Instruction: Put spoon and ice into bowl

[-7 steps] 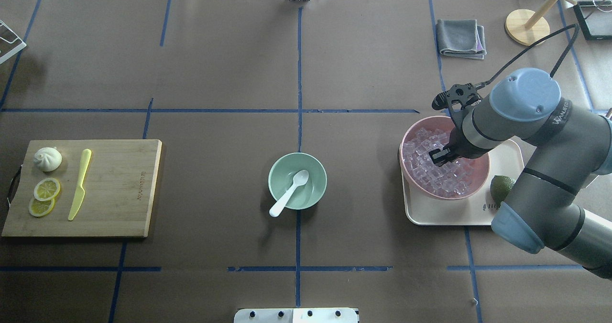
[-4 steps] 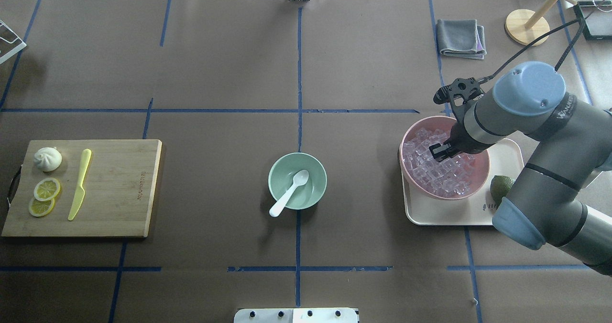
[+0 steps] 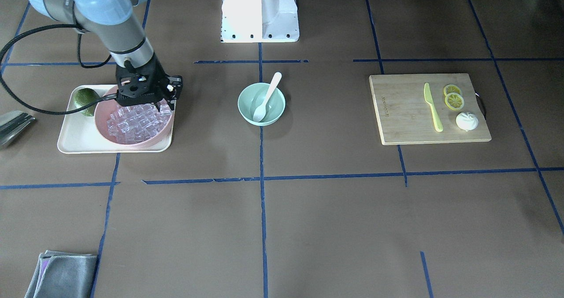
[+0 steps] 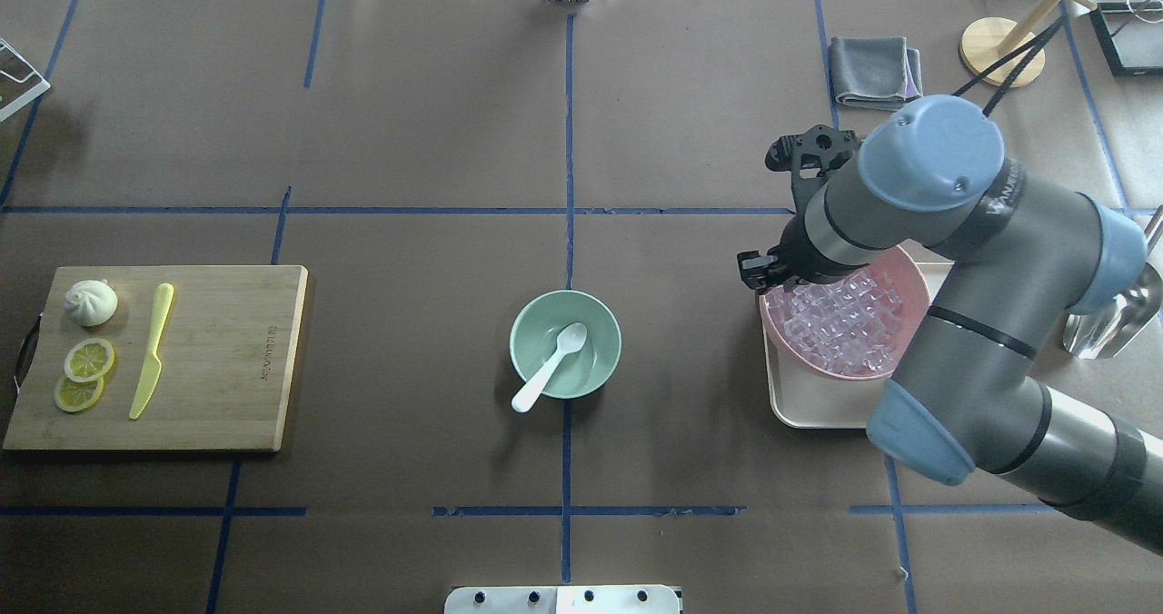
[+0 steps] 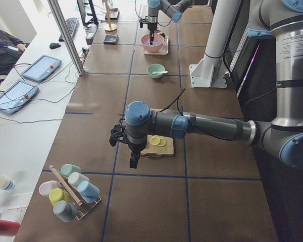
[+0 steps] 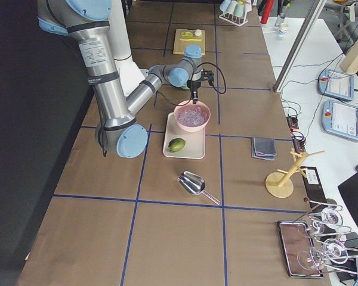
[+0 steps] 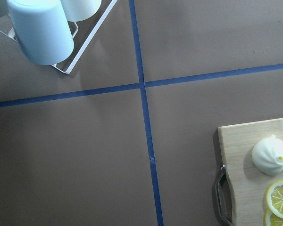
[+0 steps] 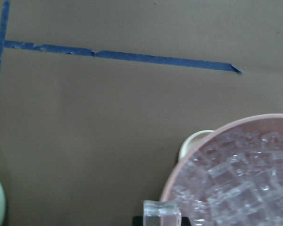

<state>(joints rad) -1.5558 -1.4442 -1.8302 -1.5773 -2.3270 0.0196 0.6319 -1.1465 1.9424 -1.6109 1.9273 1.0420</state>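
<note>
The white spoon [image 4: 549,370] lies in the mint-green bowl [image 4: 524,320] at the table's middle, its handle over the near rim; both also show in the front view, spoon [image 3: 269,94] and bowl [image 3: 245,109]. The ice [image 4: 845,320] fills the pink bowl [image 4: 773,325] on a cream tray [image 4: 801,407]. My right gripper [image 4: 753,273] hangs over the pink bowl's left rim, shut on one ice cube [image 8: 162,214]. My left gripper [image 5: 134,162] shows only in the exterior left view, beyond the cutting board; I cannot tell whether it is open or shut.
A cutting board [image 4: 223,360] at the left holds a yellow-green knife [image 4: 150,351], lemon slices [image 4: 89,360] and a bun [image 4: 91,302]. An avocado [image 3: 85,99] lies on the tray. A metal scoop [image 4: 1110,321], a grey cloth [image 4: 876,71] and a cup rack [image 7: 42,28] stand around.
My right gripper has risen out of the ice pile and moved left to the pink bowl's left rim. The spoon and green bowl have not moved.
</note>
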